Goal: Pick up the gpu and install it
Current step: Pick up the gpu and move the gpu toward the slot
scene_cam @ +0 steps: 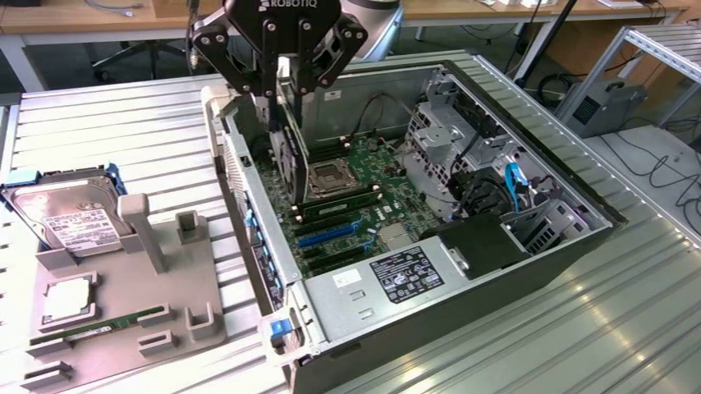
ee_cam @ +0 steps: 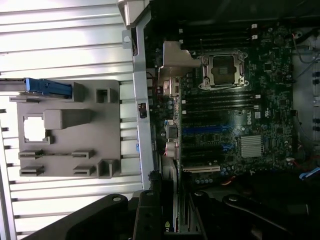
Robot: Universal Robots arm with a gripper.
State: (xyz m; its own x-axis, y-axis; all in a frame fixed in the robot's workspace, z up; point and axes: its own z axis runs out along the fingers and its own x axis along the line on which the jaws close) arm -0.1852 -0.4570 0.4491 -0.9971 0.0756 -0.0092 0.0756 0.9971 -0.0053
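gpu [scene_cam: 289,164] | clamped in gripper [scene_cam: 289,92] | upright over motherboard [scene_cam: 367,185] | inside open case [scene_cam: 493,287]

Gripper [scene_cam: 289,89]: black, two-fingered, built of jointed bar links.
Lettering [scene_cam: 287,5]: white "ROBOTIQ", at 12 o'clock on the gripper body.
Pivot pins [ee_cam: 116,199]: small, round, silver.
Wrist housing [scene_cam: 373,23]: rounded, silver-grey, at 1 o'clock of the gripper.

Light: bright, even, from above in the exterior view.
Glare: ribbed desk [ee_cam: 65,30] washed white in the wrist view.
Shadow: case [ee_cam: 141,65] interior dim; jaws near-black.
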